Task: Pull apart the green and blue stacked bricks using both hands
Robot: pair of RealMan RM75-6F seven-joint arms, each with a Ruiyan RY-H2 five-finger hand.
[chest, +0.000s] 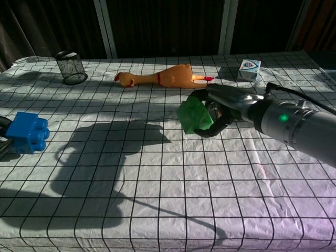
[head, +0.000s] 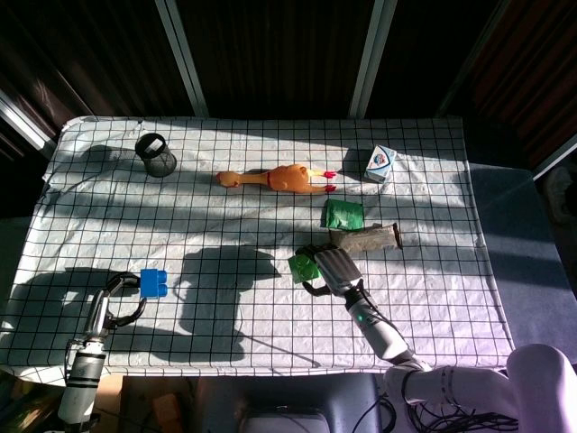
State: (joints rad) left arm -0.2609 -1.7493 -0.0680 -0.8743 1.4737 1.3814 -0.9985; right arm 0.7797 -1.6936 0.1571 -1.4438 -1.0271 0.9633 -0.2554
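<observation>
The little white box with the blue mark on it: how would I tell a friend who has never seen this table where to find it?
Start at the table with the white checked cloth and go to its far right corner. The small white carton with a blue emblem stands there, just right of the orange rubber chicken. It is the only white, boxy item; the neighbours nearer the robot are a green packet and a brown pouch.

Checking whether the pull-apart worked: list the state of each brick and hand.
green brick: separated, held by right hand.
blue brick: separated, held by left hand.
right hand: grips green brick.
left hand: grips blue brick, far apart from the right.
</observation>
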